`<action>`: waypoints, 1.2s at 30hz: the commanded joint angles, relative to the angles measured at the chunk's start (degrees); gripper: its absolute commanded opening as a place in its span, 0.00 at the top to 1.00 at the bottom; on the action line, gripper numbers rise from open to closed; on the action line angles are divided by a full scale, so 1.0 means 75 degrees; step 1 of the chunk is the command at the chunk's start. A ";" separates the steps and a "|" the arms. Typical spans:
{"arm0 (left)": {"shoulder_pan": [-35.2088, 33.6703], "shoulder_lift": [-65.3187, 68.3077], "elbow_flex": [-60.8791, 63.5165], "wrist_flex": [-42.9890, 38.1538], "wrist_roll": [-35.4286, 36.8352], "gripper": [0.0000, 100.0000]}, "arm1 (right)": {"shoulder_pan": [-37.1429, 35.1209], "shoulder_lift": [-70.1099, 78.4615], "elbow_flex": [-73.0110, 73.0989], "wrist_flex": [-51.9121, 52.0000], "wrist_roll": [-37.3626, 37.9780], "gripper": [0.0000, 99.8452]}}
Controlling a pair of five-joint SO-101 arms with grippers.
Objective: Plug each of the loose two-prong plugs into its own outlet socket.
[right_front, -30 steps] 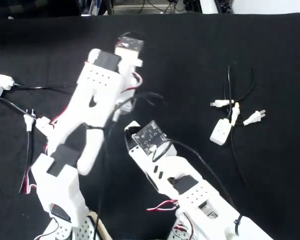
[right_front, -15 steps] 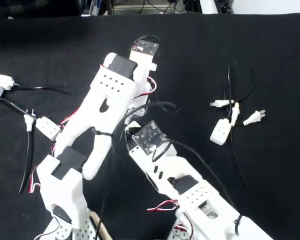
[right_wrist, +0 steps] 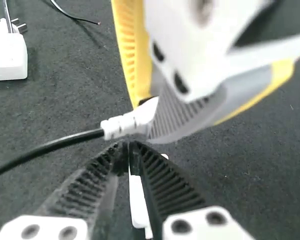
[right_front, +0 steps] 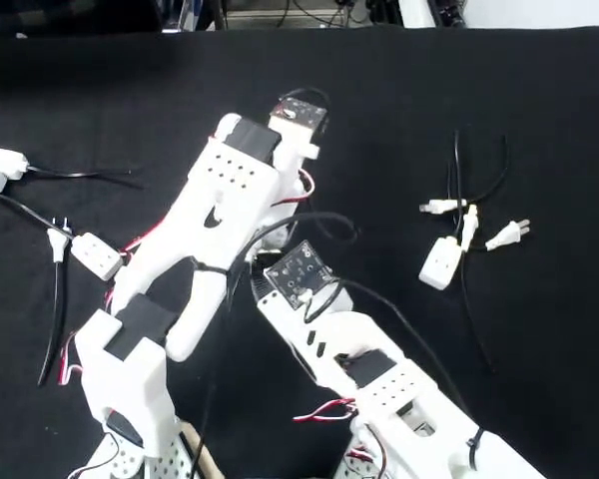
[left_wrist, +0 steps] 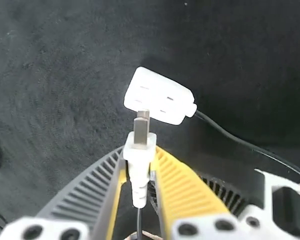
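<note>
A black, felt-like cloth covers the table [right_front: 539, 100] from edge to edge, lit evenly with no hard shadows. Beyond its far edge runs a dim strip with tangled dark cables [right_front: 324, 10]. A pale, bright surface [right_front: 549, 10] shows at the far right corner.

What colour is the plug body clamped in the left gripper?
White, with grey metal prongs; the plug shows best in the left wrist view.

two arms [right_front: 220, 220], four white outlet sockets [right_front: 439, 261], perhaps four two-prong plugs [right_front: 509, 235] on black cords
</note>
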 commanded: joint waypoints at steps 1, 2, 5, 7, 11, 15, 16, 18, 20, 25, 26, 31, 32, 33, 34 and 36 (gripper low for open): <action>0.0135 -0.0094 0.0205 0.0129 -0.0750 0.97 | -0.0129 -0.0100 0.0018 -0.0094 -0.0047 0.99; 0.0193 -0.0094 0.0264 0.0129 -0.0879 0.97 | -0.0129 -0.0100 0.0018 -0.0105 -0.0047 0.99; 0.0229 -0.0152 0.0311 0.0129 -0.0996 0.97 | -0.0105 -0.0100 0.0018 -0.0375 -0.0047 0.99; 0.0217 -0.0164 0.0311 0.0129 -0.0996 0.97 | -0.0105 -0.0100 0.0018 -0.0469 -0.0047 0.99; 0.0229 -0.0164 0.0311 0.0129 -0.1032 0.97 | -0.0105 -0.0100 0.0018 -0.0469 -0.0059 0.99; 0.0229 -0.0141 0.0123 0.0129 -0.1043 0.97 | -0.0105 -0.0100 0.0018 -0.0504 -0.1055 0.99; 0.0229 -0.0117 0.0041 0.0129 -0.1043 0.97 | -0.0094 -0.0100 0.0018 -0.0527 -0.1289 0.99; 0.0240 -0.0094 -0.0217 0.0117 -0.1043 0.97 | -0.0035 -0.0100 0.0018 -0.0610 -0.1536 0.99; 0.0252 -0.0094 -0.0416 -0.0012 -0.1020 0.97 | 0.0188 -0.0100 0.0018 -0.0774 -0.1606 0.99; 0.0205 -0.0094 -0.0486 -0.0258 -0.0399 0.97 | 0.0692 -0.0100 0.0018 -0.1125 -0.1664 0.99; 0.0147 -0.0094 -0.0510 -0.0270 -0.0141 0.97 | 0.0715 -0.0100 0.0018 -0.1137 -0.1723 0.99; -0.0018 -0.0117 -0.0451 -0.0422 0.1160 0.97 | 0.1020 -0.0100 0.0018 -0.1301 -0.3235 0.99; -0.0041 -0.0141 -0.0451 -0.0422 0.1313 0.97 | 0.1020 -0.0100 0.0018 -0.1289 -0.3364 0.99; -0.0088 -0.0141 -0.0451 -0.0422 0.1407 0.97 | 0.1020 -0.0100 0.0018 -0.1289 -0.3470 0.99; -0.0111 -0.0152 -0.0451 -0.0422 0.1477 0.97 | 0.1020 -0.0100 0.0018 -0.1289 -0.3516 0.99; -0.0158 -0.0141 -0.0428 -0.0410 0.1653 0.97 | 0.0996 -0.0100 0.0018 -0.1278 -0.3704 0.99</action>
